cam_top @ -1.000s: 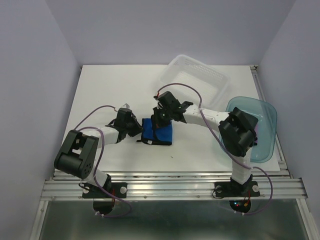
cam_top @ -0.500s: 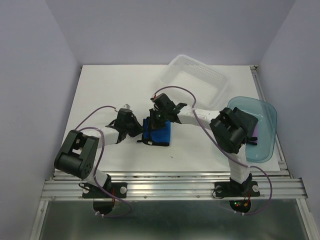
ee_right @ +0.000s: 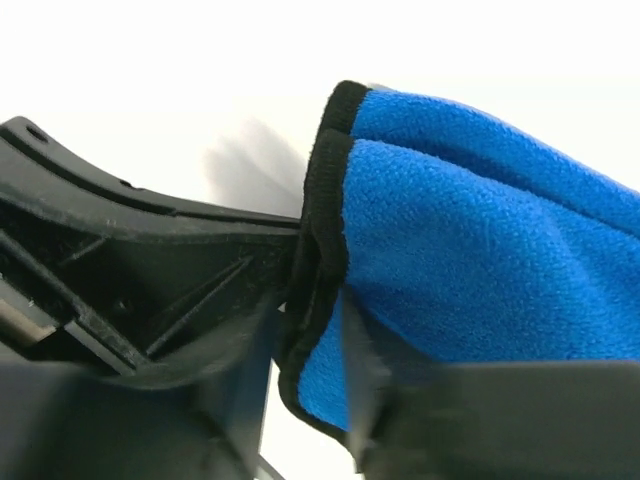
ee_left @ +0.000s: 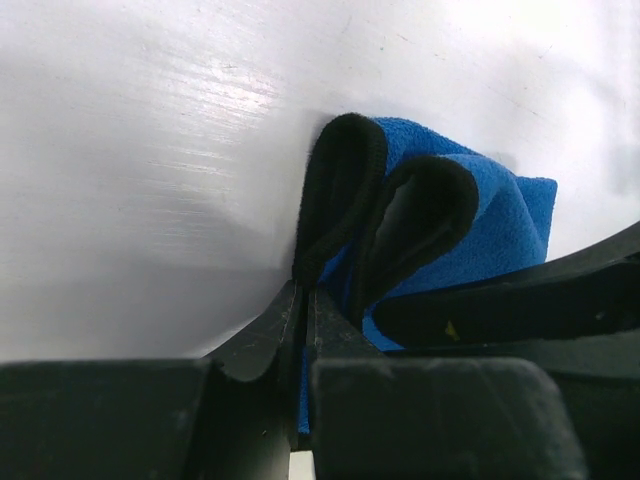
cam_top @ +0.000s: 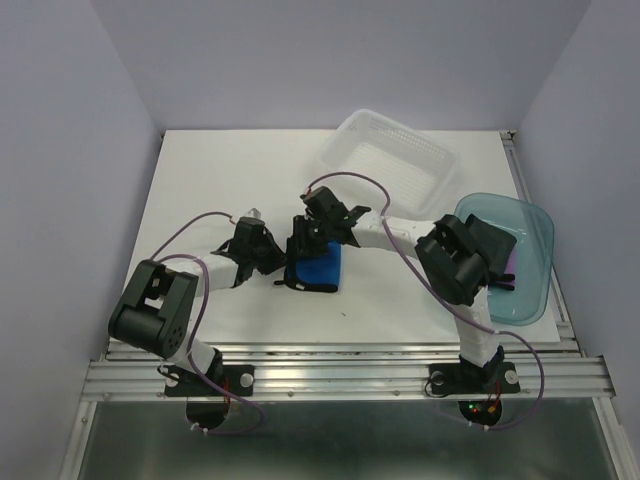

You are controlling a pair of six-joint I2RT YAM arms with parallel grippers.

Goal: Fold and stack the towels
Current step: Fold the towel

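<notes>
A bright blue towel (cam_top: pixel 318 270) with dark edging lies folded on the white table, between my two grippers. My left gripper (cam_top: pixel 272 260) is at its left edge, shut on a fold of the blue towel (ee_left: pixel 490 225), and a strip of cloth shows between the pressed fingers of the left gripper (ee_left: pixel 305 292). My right gripper (cam_top: pixel 301 243) hangs over the same edge. In the right wrist view its jaws (ee_right: pixel 310 335) stand apart, with the blue towel (ee_right: pixel 480 250) and its black hem loose between them. A purple cloth (cam_top: pixel 511 262) shows in the tray.
A white perforated basket (cam_top: pixel 392 160) sits tilted at the back right. A translucent blue-green tray (cam_top: pixel 528 255) lies at the right edge, partly under the right arm's elbow. The table's near rail runs in front of both arm bases.
The right gripper has barely moved over the blue towel, and its jaws have parted. The left gripper has held still.
</notes>
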